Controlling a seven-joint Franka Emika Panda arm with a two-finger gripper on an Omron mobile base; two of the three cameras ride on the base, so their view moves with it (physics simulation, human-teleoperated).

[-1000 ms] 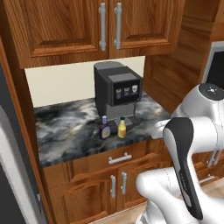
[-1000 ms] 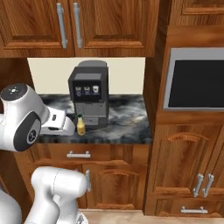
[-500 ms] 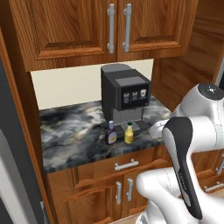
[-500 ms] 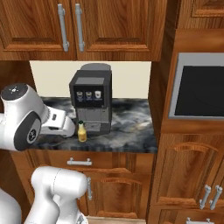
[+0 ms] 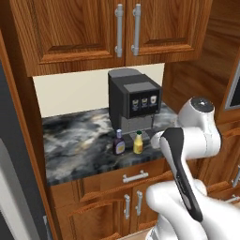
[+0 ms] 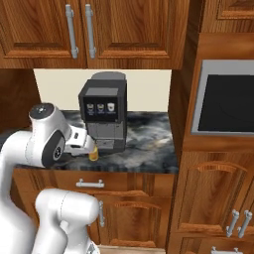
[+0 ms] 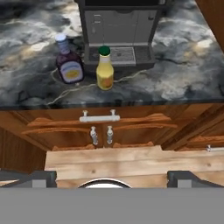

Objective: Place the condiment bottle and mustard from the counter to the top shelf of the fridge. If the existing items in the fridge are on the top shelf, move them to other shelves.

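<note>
end effector (image 7: pixel 112 177): fingers apart, nothing held
bottle (image 7: pixel 67 61): upright on surface (image 7: pixel 183 65)
mustard (image 7: pixel 104 69): at bottle's 3 o'clock, just beside

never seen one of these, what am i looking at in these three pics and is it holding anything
It's a white robot arm on a driving base in a simulated kitchen. Two pictures come from cameras behind the arm, left and right. The third looks out from its hand, where the gripper shows two dark tips set wide apart with nothing between them. On the marbled counter stand the dark condiment bottle and the yellow mustard, side by side before a coffee machine.
</note>
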